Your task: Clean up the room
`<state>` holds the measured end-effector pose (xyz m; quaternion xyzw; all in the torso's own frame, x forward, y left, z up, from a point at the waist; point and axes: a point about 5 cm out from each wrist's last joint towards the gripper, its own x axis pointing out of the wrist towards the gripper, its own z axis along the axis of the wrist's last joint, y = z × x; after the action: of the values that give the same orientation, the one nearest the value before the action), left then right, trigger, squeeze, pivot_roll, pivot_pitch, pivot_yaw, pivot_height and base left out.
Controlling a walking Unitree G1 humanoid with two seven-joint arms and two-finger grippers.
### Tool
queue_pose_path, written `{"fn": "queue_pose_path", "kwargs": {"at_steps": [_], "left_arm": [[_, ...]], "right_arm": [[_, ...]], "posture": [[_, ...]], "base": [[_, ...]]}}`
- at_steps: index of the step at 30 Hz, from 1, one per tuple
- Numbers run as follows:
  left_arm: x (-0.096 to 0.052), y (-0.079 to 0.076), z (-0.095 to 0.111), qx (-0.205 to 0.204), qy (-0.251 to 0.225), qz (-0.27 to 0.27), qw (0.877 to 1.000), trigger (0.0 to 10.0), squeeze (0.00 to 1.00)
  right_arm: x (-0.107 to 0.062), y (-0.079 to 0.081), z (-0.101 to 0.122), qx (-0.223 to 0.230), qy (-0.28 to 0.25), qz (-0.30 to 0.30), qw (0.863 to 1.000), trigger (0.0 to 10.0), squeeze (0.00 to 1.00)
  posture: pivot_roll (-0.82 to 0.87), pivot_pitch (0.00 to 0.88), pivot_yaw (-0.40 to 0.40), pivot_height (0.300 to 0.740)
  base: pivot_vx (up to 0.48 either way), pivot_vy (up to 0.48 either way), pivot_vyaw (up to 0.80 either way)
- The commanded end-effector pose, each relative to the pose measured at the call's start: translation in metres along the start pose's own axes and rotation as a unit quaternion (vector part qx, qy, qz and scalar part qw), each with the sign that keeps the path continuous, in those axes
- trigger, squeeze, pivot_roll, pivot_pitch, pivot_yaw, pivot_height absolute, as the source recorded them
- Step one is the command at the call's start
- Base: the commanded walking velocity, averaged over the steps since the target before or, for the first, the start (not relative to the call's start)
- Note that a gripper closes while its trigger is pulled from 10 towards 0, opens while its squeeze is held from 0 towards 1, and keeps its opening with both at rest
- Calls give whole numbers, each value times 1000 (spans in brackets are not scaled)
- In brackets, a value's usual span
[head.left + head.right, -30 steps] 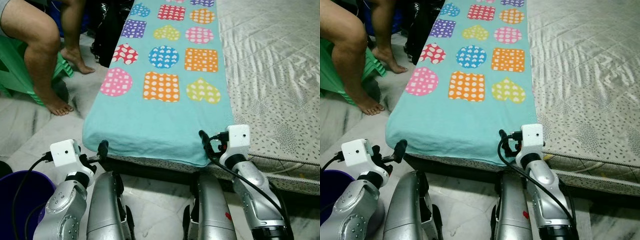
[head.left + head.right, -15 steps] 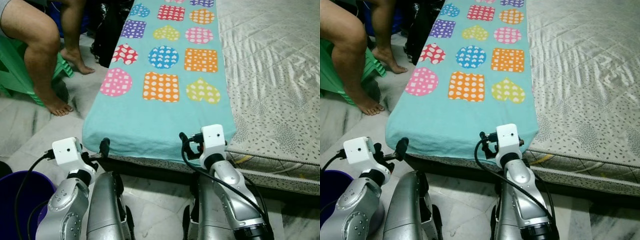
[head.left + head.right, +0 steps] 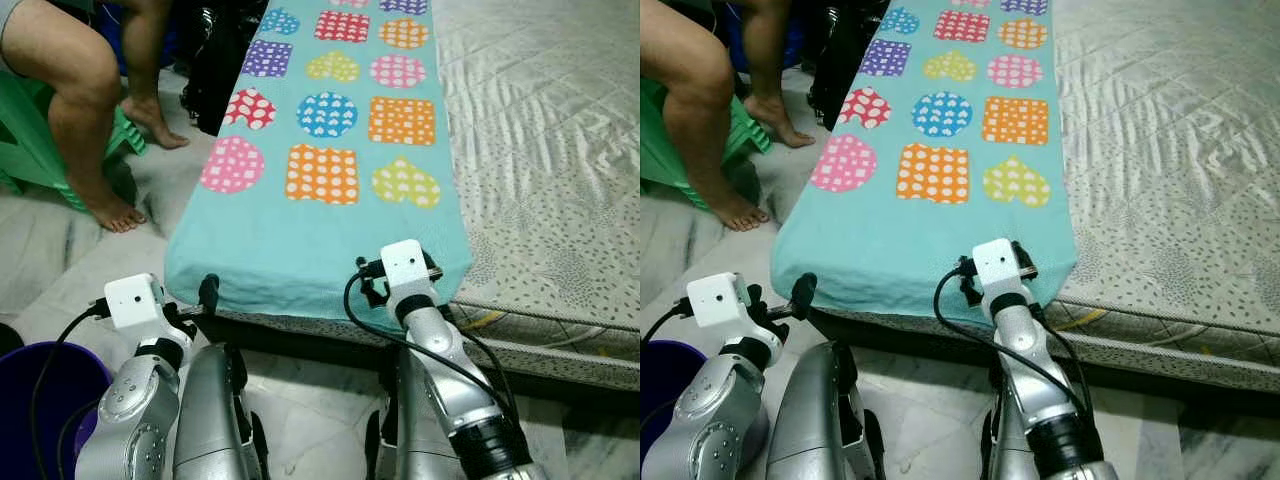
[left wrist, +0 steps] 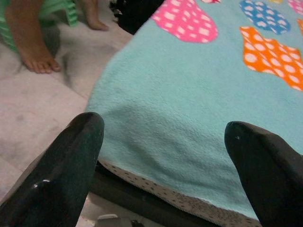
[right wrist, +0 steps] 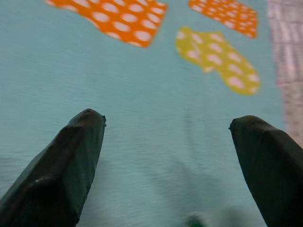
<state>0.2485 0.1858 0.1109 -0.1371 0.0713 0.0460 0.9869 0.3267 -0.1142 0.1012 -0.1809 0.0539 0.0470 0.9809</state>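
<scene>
A teal blanket (image 3: 320, 230) printed with coloured hearts, squares and circles lies flat along the left side of the mattress (image 3: 545, 140). Its near edge hangs over the mattress front. My left gripper (image 4: 165, 125) is open, just off the blanket's near left corner, with one black finger (image 3: 208, 292) showing beside the edge. My right gripper (image 5: 168, 120) is open over the blanket's near edge, right of its middle, with nothing between its fingers. Its white wrist camera (image 3: 405, 264) partly hides the fingers in the eye views.
A person sits on a green plastic chair (image 3: 25, 140) at the left, bare legs (image 3: 85, 110) on the marble floor. A purple bucket (image 3: 40, 385) stands at my near left. A black object (image 3: 215, 60) leans against the bed's left side.
My right arm has swung left and forward, from the blanket's near right corner to a spot over its near edge. The left arm has hardly moved.
</scene>
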Motion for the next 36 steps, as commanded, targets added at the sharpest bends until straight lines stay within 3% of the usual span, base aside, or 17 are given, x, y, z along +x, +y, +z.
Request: {"fn": "queue_pose_path", "kwargs": {"at_steps": [1, 7, 11, 16, 29, 36], "left_arm": [[-1, 4, -3, 4, 5, 9, 1000, 10000, 0], [-1, 4, -3, 5, 3, 11, 1000, 10000, 0], [-1, 5, -2, 5, 2, 14, 1000, 10000, 0], [-1, 6, -2, 6, 1, 15, 1000, 10000, 0], [0, 8, -2, 8, 1, 14, 1000, 10000, 0], [3, 11, -1, 9, 0, 14, 1000, 10000, 0]], "right_arm": [[1, -5, -5, -13, 8, -15, 1000, 10000, 0], [9, -32, -18, -57, 27, -59, 996, 10000, 0], [5, -62, -33, -85, 44, -93, 991, 10000, 0], [-4, -85, -48, -109, 58, -110, 986, 10000, 0], [-41, -116, -81, -162, 87, -105, 977, 10000, 0], [-49, -134, -79, -186, 87, -113, 972, 10000, 0]], "posture": [[17, 185, 4, 535], [17, 185, 4, 535], [21, 191, -1, 535], [16, 192, 0, 535], [8, 193, 5, 535], [0, 189, 7, 535]], "base": [[0, 0, 0], [0, 0, 0], [0, 0, 0], [0, 0, 0], [0, 0, 0], [0, 0, 0]]}}
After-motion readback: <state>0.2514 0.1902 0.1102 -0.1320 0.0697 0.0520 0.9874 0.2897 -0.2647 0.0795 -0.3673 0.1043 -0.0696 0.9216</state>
